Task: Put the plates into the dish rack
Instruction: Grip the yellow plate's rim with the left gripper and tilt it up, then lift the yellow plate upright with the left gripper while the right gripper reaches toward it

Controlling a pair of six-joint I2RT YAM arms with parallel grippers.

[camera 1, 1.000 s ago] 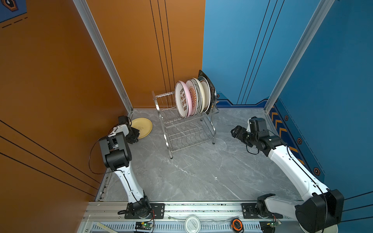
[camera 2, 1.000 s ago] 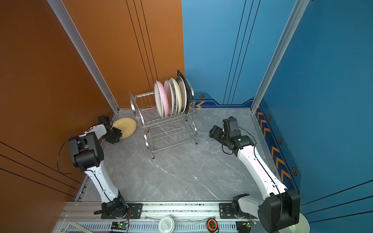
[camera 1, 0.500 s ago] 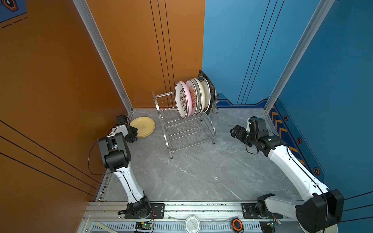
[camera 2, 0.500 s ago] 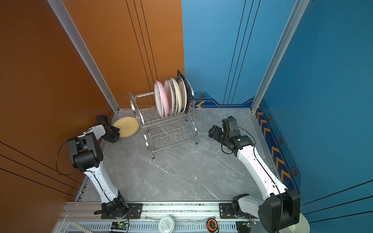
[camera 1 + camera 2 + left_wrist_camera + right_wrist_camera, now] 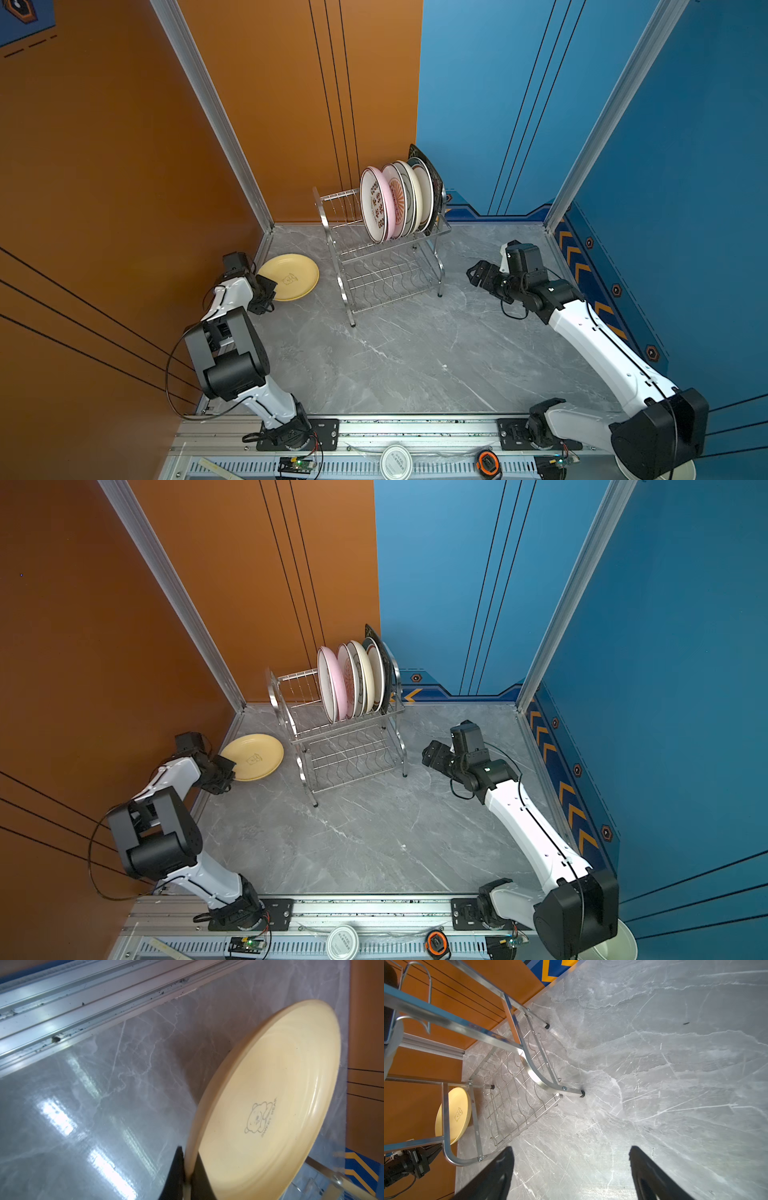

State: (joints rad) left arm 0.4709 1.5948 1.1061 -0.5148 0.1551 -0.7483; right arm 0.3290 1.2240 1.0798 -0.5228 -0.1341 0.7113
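Left of the dish rack (image 5: 395,246), the left gripper (image 5: 188,1154) pinched a pale yellow, bear-printed plate (image 5: 270,1105) by its rim; the right gripper (image 5: 571,1149) hung spread, empty.

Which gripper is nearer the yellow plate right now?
Left. The left gripper is shut on the yellow plate's rim; the right gripper hangs open beyond the dish rack, well clear of it.

left arm (image 5: 229,297) bent low, left fingers (image 5: 176,1174) pinched closed | right arm (image 5: 590,332) extended, right fingers (image 5: 492,1174) spread wide
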